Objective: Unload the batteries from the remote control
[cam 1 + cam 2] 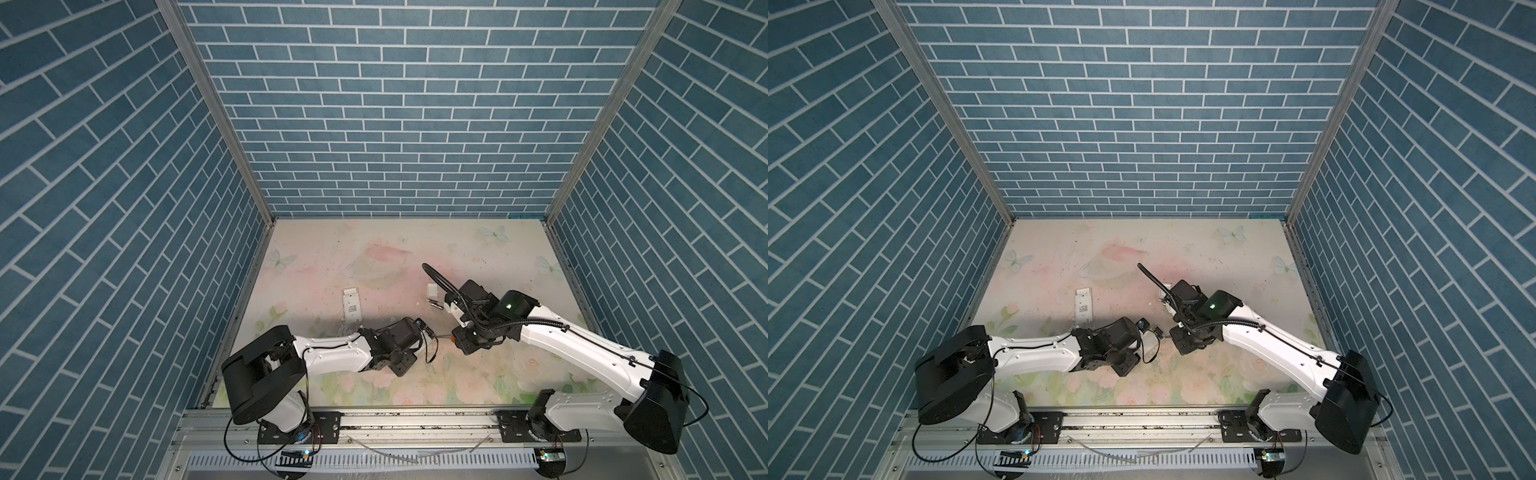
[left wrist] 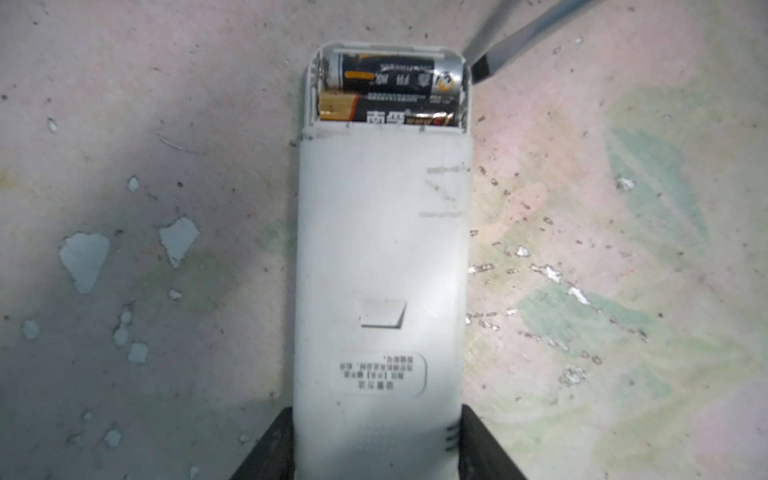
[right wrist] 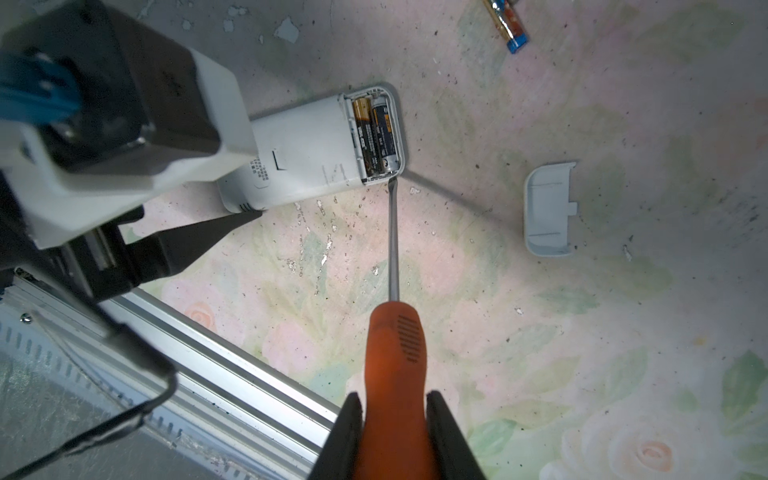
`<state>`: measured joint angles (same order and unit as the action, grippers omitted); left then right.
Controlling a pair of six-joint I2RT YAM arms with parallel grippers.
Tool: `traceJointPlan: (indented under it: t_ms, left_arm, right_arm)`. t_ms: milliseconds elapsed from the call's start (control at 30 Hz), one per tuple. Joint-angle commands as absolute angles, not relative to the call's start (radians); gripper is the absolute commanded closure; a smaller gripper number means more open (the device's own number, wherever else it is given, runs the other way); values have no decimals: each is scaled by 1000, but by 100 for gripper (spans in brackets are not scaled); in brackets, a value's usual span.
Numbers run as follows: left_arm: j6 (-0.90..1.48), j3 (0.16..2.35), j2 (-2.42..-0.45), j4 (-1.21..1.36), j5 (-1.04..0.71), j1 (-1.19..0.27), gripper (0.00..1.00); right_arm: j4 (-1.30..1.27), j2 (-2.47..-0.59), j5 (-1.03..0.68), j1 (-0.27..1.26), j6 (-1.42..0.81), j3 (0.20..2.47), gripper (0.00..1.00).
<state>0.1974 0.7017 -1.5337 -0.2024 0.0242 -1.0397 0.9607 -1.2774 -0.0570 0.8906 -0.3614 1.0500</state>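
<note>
- Now, two batteries (image 2: 386,89) sit side by side in the open compartment at one end of the remote control (image 2: 380,257), neither lifted out yet.
- Left end effector (image 2: 376,453) is clamped on the remote control's opposite end, a finger on each long edge, pinning it flat to the desk (image 2: 124,124).
- Right end effector (image 3: 395,419) is clenched round the orange handle of the screwdriver (image 3: 395,345). The blade tip sits at the compartment corner of the remote control, beside the outer battery's silver end. Touching or just short of it, I can't tell.
- My read: the step in hand is prying out that outer battery. To do it well, slip the blade under the battery's end rather than the plastic rim, then lever up gently while the left grip braces the body.
- Careful: too sharp a flick could fling the cell or skid the remote control sideways.
- Beyond the remote control's open end, the cover (image 3: 548,208) lies on the desk, well apart. Farther out, a loose battery (image 3: 509,25) lies clear of the work.
</note>
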Motion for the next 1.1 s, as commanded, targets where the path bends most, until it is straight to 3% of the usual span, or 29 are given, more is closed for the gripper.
traceJointPlan:
  t_ms: [0, 1067]
  left_arm:
    - [190, 681, -1582, -271, -39, -1058, 89]
    - [195, 675, -1575, -279, -29, -1059, 90]
  right_arm:
    - [937, -1275, -73, 887, -348, 1119, 100]
    - [973, -1235, -52, 887, -397, 1014, 100]
